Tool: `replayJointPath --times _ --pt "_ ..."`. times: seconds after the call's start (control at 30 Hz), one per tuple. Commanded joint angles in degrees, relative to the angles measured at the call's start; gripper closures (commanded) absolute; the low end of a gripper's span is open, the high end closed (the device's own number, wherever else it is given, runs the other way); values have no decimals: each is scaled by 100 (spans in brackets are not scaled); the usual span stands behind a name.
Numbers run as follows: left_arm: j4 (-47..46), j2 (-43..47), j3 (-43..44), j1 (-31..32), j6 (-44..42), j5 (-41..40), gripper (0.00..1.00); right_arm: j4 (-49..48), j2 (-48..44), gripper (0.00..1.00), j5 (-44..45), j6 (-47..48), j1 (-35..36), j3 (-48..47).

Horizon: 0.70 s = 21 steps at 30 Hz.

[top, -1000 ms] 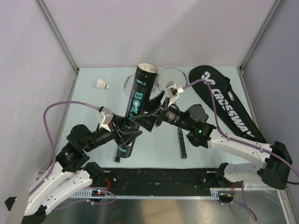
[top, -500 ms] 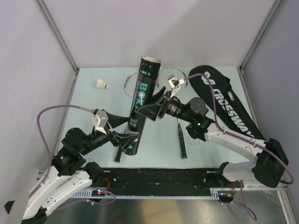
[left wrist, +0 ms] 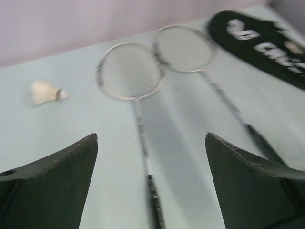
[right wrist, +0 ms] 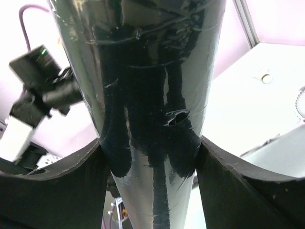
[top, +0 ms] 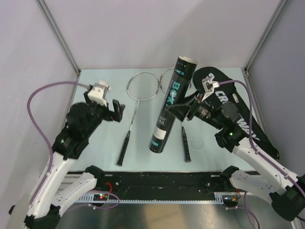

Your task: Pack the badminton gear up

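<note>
1. I see my right gripper [top: 181, 110] clamped around the black tube [top: 164, 125], which is tilted over the desk [top: 206, 155];
2. My left gripper [left wrist: 151, 137] hangs spread wide, grasping nothing, above one racket [left wrist: 129, 71].

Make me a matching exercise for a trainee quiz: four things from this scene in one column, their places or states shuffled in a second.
1. tube
2. shuttlecock
3. bag
4. left gripper

A. open, holding nothing
B. lying at the far left
C. clamped in the right gripper
D. lying along the right side

Pairs: 1-C, 2-B, 3-D, 4-A
</note>
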<state>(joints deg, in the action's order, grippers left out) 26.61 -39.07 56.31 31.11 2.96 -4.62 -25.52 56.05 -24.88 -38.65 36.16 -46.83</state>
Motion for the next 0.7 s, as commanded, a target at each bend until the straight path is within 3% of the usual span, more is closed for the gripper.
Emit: replayJointPath --times 0.0,0.1,0.23,0.43,0.67 --pt "216 -941 532 -1393 -18 -163 5 917 -626 61 132 494 -23 25" --pt "176 -1795 983 -2480 106 137 7 1206 -922 61 80 611 -17 163" --pt "95 -3163 1615 -3828 369 1168 10 1359 -1177 60 -147 737 -13 291" --pt "-134 -5367 2879 -4496 318 1747 11 1438 -1344 60 -475 857 -5 322" --pt "-177 -7765 4896 -4769 544 3089 22 1218 -1210 60 -644 815 6 323"
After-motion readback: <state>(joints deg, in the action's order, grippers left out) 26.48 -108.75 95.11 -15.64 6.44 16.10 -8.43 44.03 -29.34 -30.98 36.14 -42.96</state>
